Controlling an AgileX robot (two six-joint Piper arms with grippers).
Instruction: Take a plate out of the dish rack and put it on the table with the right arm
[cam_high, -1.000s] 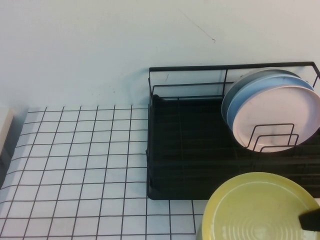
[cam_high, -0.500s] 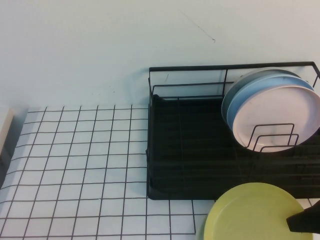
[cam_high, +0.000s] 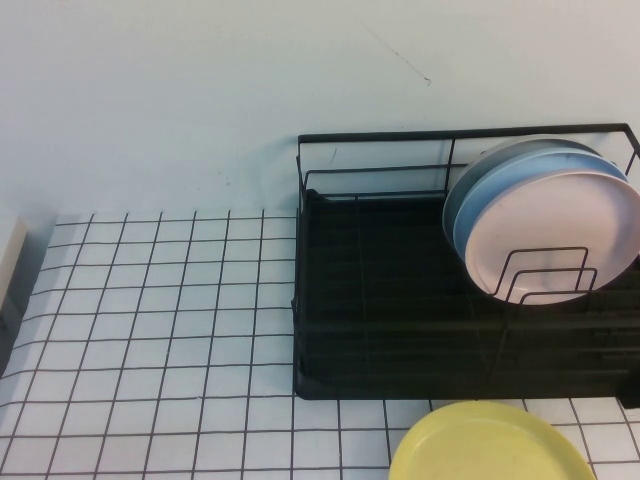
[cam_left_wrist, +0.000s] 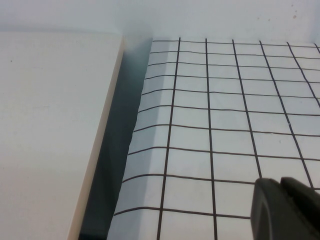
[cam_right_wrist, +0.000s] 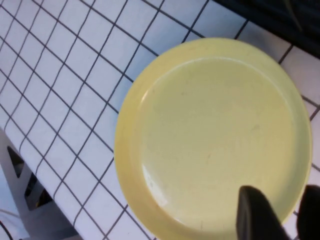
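Observation:
The yellow plate (cam_high: 485, 448) lies flat on the gridded table (cam_high: 160, 330), in front of the black wire dish rack (cam_high: 400, 310), at the bottom edge of the high view. In the right wrist view my right gripper (cam_right_wrist: 280, 194) straddles the rim of the plate (cam_right_wrist: 210, 135), one finger over its inside and one outside, open, the plate let go. A dark bit of the right gripper shows at the right edge of the high view. My left gripper (cam_left_wrist: 281, 183) is shut and empty over the table's left part (cam_left_wrist: 225, 120), shown only in the left wrist view.
A pinkish plate (cam_high: 560, 225), a blue plate (cam_high: 490, 190) and a grey one behind stand upright in the rack's right end. A white block (cam_left_wrist: 50, 125) borders the table's left edge, with a dark gap beside it. The rack's corner shows in the right wrist view (cam_right_wrist: 285, 12).
The yellow plate has moved down and toward the near edge of the table, a little to the left. The right gripper has moved up and right, to the right edge of the high view.

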